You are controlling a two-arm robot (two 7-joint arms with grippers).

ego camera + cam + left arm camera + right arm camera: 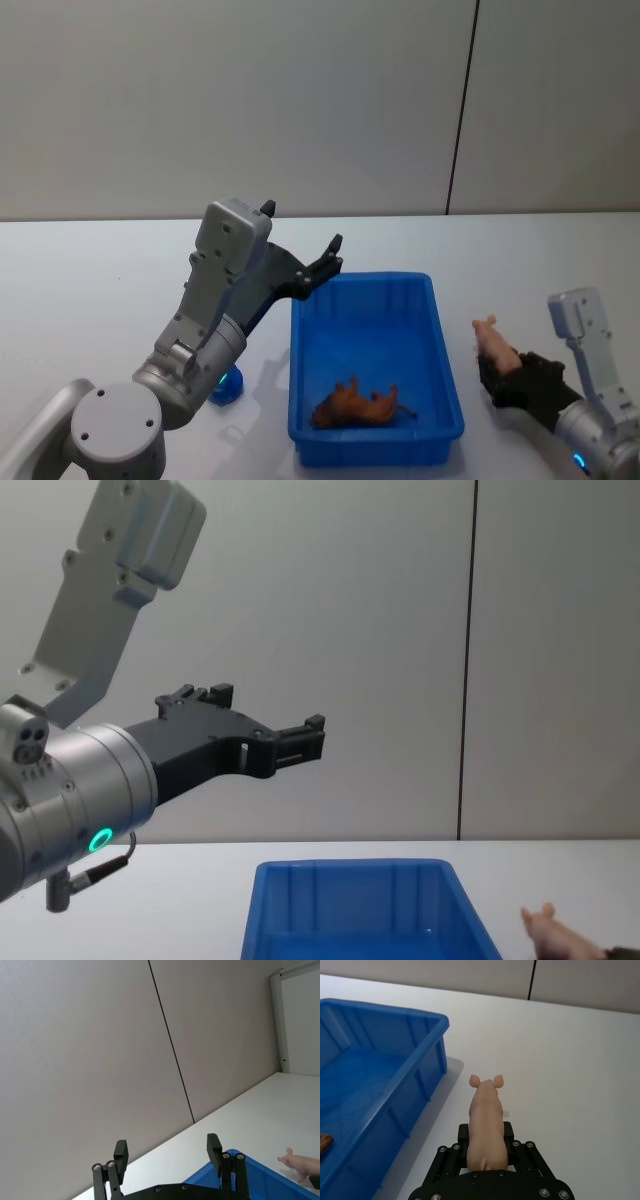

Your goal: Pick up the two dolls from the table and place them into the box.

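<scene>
Clamped by its hindquarters in the right gripper (486, 1135) just right of the blue box (300, 340), the pink pig doll (485, 1105) looks light, smooth and slightly squashy, so a mid-body hold seems surest; the left gripper (167, 1145) hangs wide and empty.

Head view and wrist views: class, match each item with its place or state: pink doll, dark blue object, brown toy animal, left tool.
Column one: 1 pink doll; 2 dark blue object; 3 brown toy animal; 4 left tool.
Column two: A inside the box; B on the table, left of the box; C gripped in the right tool; D open, raised in the air.
Pairs: 1-C, 2-B, 3-A, 4-D.
</scene>
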